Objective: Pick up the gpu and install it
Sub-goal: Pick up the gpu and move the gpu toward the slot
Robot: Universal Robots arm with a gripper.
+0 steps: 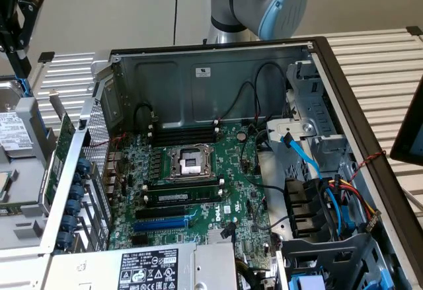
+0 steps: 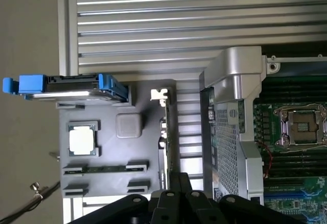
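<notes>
The gpu (image 2: pixel 164 137) stands on edge in the grey parts tray (image 2: pixel 110 150), seen edge-on with its silver bracket (image 2: pixel 161 94) at one end. In the exterior view the gpu (image 1: pixel 64 141) shows as a green board just outside the open computer case, at the exterior view's left. My gripper (image 2: pixel 172 191) hangs over the card's edge with its black fingers together and nothing visibly held. In the exterior view the gripper (image 1: pixel 18 49) is high at the far left, well above the card.
The open case (image 1: pixel 344 85) holds the green motherboard (image 1: pixel 228 171) with an empty CPU socket (image 1: pixel 188 161), black slots and a blue slot (image 1: pixel 162 224). Cables and drive bays crowd the exterior view's right. The tray also carries a hard drive with blue rails (image 2: pixel 66 87), a processor (image 2: pixel 82 140) and a RAM stick (image 2: pixel 104 168).
</notes>
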